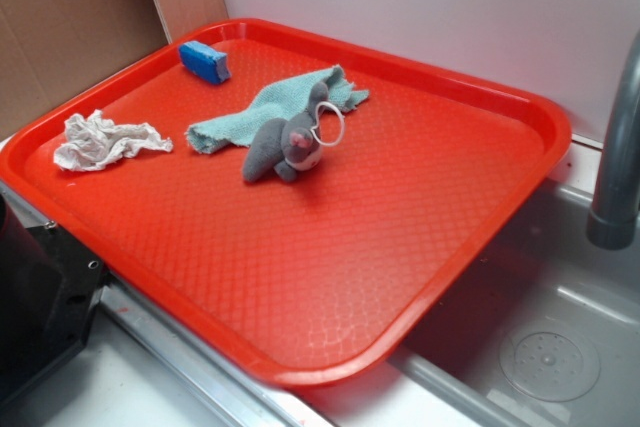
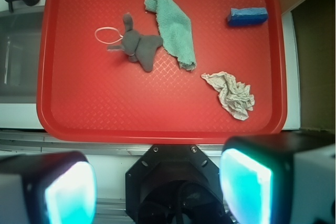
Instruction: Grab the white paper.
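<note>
The white paper [image 1: 103, 140] [image 2: 231, 93] is a small crumpled wad lying on the red tray [image 1: 330, 277] [image 2: 100, 103], near its left rim in the exterior view and at the lower right in the wrist view. My gripper [image 2: 157, 190] hovers high above the robot base, off the tray's near edge. Its two fingers [image 2: 244, 187] stand wide apart with nothing between them. In the exterior view the gripper is out of frame. The paper lies well ahead of the fingers and slightly to the right.
A pale teal cloth [image 1: 275, 105] [image 2: 176, 27] and a grey plush toy [image 1: 285, 147] [image 2: 137, 45] with a white loop lie mid-tray. A blue block [image 1: 205, 60] [image 2: 247, 16] sits at the far corner. A sink [image 1: 540, 337] and faucet [image 1: 620, 147] adjoin the tray.
</note>
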Controlling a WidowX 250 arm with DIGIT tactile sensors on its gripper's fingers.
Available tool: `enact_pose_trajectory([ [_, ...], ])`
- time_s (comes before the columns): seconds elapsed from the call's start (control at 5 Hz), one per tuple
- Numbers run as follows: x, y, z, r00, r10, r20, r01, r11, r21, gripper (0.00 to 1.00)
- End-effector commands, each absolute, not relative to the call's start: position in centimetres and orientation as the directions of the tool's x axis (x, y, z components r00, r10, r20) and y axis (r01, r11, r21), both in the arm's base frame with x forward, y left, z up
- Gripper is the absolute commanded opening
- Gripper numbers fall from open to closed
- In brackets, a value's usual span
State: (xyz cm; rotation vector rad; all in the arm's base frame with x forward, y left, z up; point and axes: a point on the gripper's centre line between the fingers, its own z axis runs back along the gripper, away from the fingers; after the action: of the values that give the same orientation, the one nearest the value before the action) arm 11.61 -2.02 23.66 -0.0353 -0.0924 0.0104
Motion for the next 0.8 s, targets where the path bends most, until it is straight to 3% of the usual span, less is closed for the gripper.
enact_pose_trajectory([
  [0.0, 11.6, -2.0, 23.7, 0.996, 0.012, 0.092, -0.009, 0.999, -0.036, 1.00],
  [0.2, 11.7, -1.4, 22.7, 0.985, 0.121, 0.126, -0.110, 0.990, -0.089, 1.00],
  [0.6, 14.0, 2.8, 17.9, 0.875, 0.470, 0.114, -0.461, 0.882, -0.094, 1.00],
])
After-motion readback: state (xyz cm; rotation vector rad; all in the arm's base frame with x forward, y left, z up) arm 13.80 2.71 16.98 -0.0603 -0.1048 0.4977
